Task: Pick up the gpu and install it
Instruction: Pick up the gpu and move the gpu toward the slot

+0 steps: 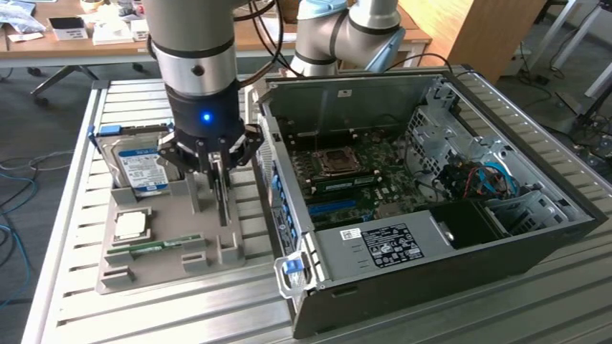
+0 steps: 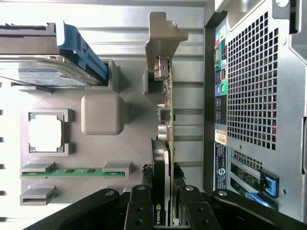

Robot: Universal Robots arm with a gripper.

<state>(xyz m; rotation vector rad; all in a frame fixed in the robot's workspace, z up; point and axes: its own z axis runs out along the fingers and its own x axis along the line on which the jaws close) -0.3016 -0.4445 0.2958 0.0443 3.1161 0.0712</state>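
The gpu (image 1: 222, 195) is a thin dark card held on edge above the grey holder tray (image 1: 177, 215), at the side nearest the computer case. My gripper (image 1: 218, 159) hangs straight down over it, with one finger on each face of the card, shut on it. In the wrist view the gpu (image 2: 167, 110) runs edge-on away from my gripper (image 2: 163, 191), and its metal end bracket (image 2: 163, 31) is at the far end. Its lower edge looks clear of the holder. The open computer case (image 1: 535, 215) lies beside the tray, with its motherboard (image 1: 359, 168) exposed.
In the holder tray sit a silver hard drive (image 1: 139, 163) with blue rails, a processor chip (image 1: 129, 224) and a green memory stick (image 1: 153, 246). The case's rear wall (image 2: 249, 81) stands close beside the gpu. A slatted metal table (image 1: 143, 315) carries everything.
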